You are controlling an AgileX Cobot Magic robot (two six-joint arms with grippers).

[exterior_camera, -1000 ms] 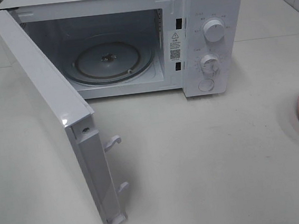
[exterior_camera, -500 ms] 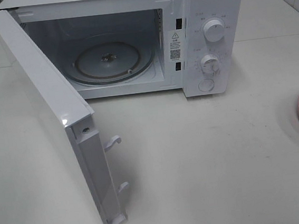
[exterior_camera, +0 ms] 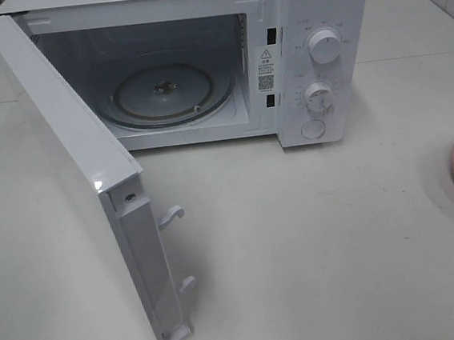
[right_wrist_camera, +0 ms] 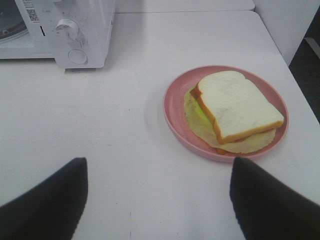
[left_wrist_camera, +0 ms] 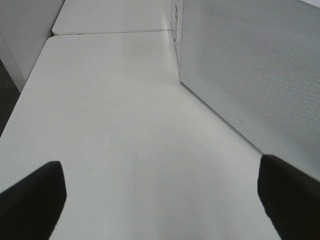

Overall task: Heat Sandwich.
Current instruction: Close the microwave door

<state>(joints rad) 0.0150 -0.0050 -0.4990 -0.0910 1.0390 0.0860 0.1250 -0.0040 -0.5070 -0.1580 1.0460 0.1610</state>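
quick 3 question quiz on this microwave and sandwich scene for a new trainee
1. True or false: the microwave door is shut.
2. Where does the sandwich sit? A) on the turntable B) on the pink plate C) bare on the table
3. Fill in: the right gripper is ____ and holds nothing.

Key
1. False: the door stands wide open and the turntable is bare.
2. B: it lies on the pink plate, on the table to the right of the microwave.
3. Open: its fingers stand apart, short of the plate.
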